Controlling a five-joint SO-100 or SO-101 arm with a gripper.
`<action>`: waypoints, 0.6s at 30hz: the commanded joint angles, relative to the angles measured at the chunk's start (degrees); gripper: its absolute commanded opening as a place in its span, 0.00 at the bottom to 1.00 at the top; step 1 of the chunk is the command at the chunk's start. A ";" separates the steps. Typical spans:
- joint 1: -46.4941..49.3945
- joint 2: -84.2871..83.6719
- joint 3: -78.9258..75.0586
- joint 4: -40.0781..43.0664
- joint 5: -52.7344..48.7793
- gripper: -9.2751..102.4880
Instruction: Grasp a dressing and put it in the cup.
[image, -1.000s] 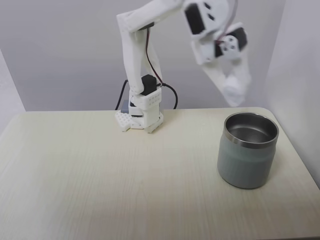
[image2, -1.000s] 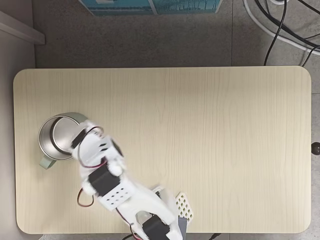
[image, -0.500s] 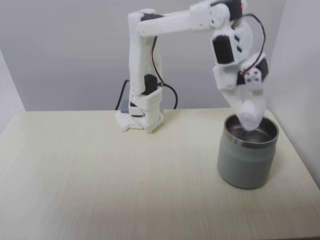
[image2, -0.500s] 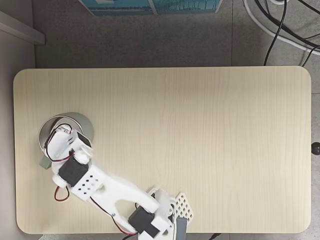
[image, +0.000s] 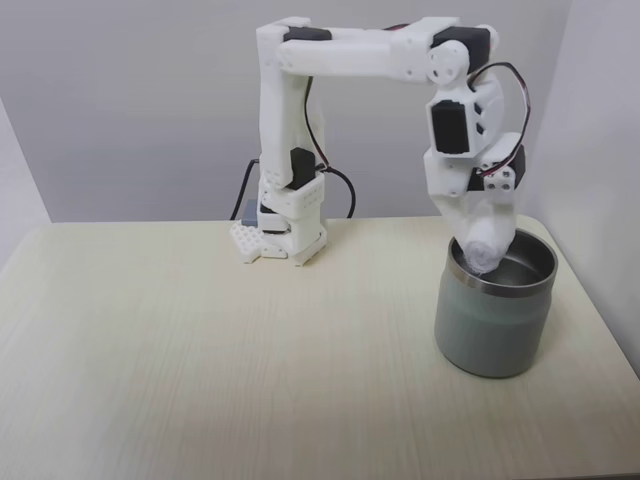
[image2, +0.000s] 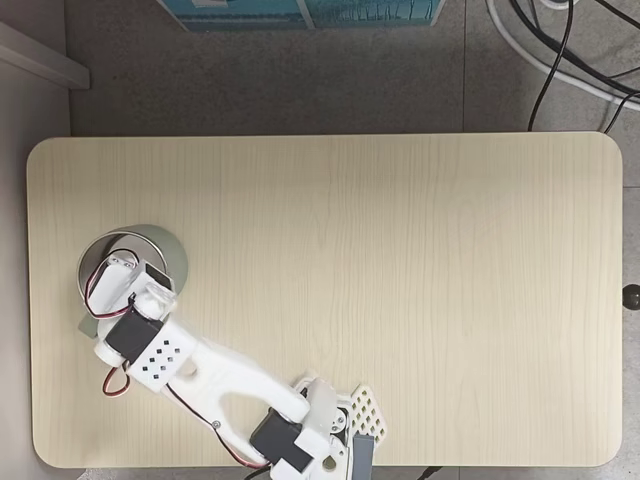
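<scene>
**Gripper over cup mouth, dressing in the jaws**

Front fixed view: gripper points straight down over the cup, fingertips at rim level or just inside the mouth. Jaws are narrowly parted and closed around the dressing, a small white roll clamped between the fingers. The dressing sits at the rim line, toward the left-back part of the opening in that view. Can't tell whether it touches the steel inside wall or the rim.

Cup stands upright on the worktop, near its right edge in this view and about mid-depth. Steel rim and inner wall are visible to the right of the gripper; the grey-green body is unobstructed.

Arm: upper link runs roughly horizontal from the shoulder column across to the wrist, and the wrist then drops vertically onto the cup. Robot base sits at the back edge of the worktop, roughly centre, well apart from the cup.

Top-down fixed view: the cup is near the left edge of the worktop, about mid-height in the picture. The wrist and gripper body cover most of the cup opening, so only an arc of rim and body shows at the upper right. Fingertips and dressing are hidden under the wrist here. Base is at the bottom edge.
</scene>
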 joint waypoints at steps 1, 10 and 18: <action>0.97 -3.16 0.18 -0.62 -0.53 0.08; 0.88 -4.83 -0.09 -0.88 1.05 0.27; 0.53 -3.96 0.00 0.44 0.35 0.29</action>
